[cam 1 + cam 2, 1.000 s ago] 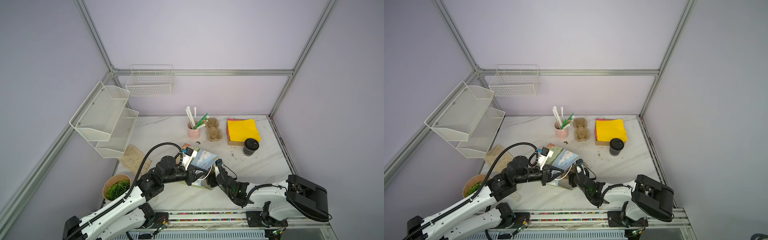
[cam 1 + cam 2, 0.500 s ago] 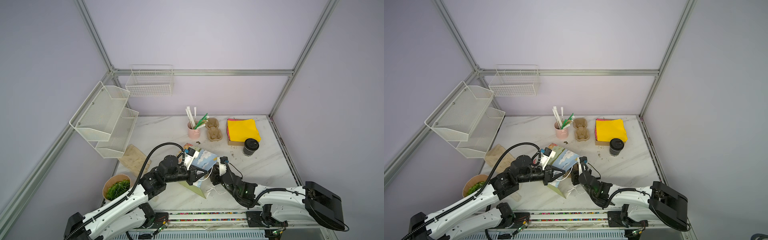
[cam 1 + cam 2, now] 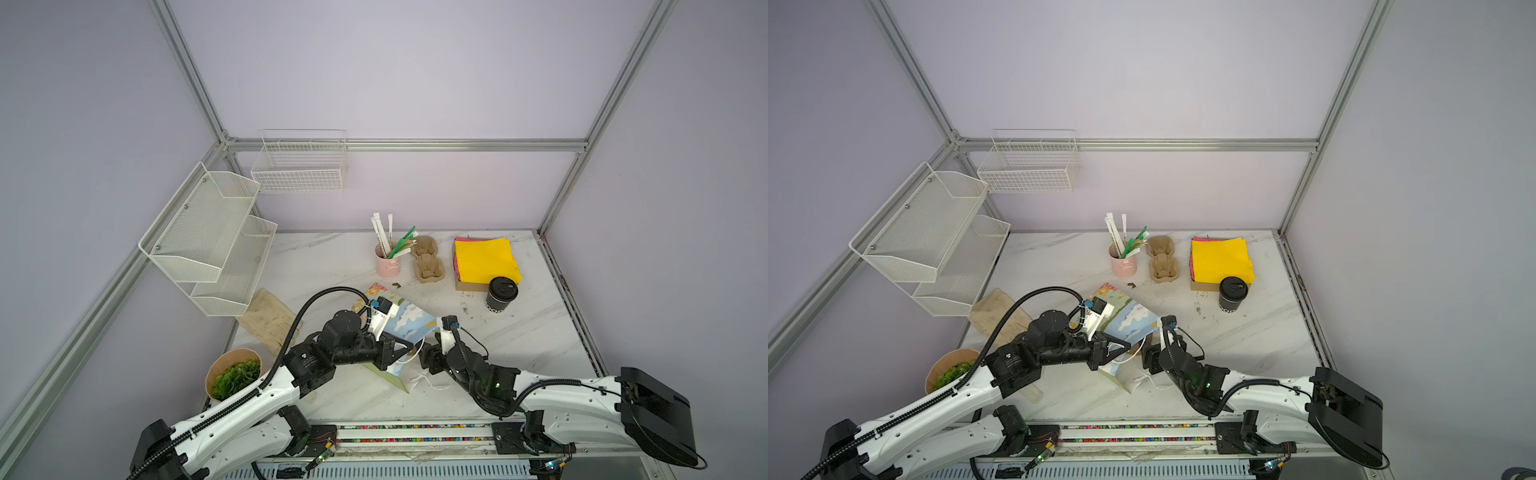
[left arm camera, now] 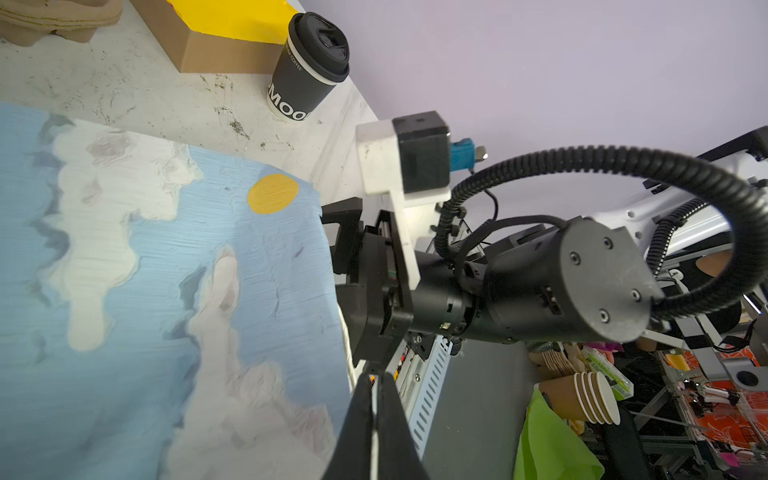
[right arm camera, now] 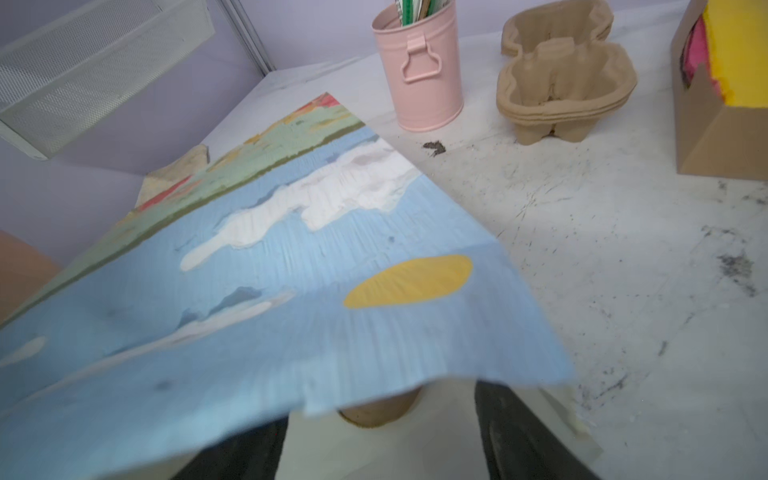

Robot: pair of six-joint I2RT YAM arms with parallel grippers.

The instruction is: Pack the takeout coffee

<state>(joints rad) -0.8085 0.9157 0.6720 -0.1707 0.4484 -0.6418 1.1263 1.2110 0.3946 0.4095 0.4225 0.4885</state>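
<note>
Left claw (image 3: pixel 409 348): fingers pinched shut on the bag (image 3: pixel 409 322) rim; bag tilted, mouth end raised. Right claw (image 3: pixel 424 358): fingers spread apart at the bag mouth, gripping nothing; the blue bag panel lies over one finger (image 5: pixel 249 453). Cup (image 3: pixel 501 296) is well apart from both claws, beyond the right claw and out to its far side. It stands on the table (image 3: pixel 519 345), just beside the box (image 3: pixel 469 286). Cup upright, long axis vertical, base down, lid (image 3: pixel 503 286) on and pointing up. White lettering faces the left claw in the left wrist view.
</note>
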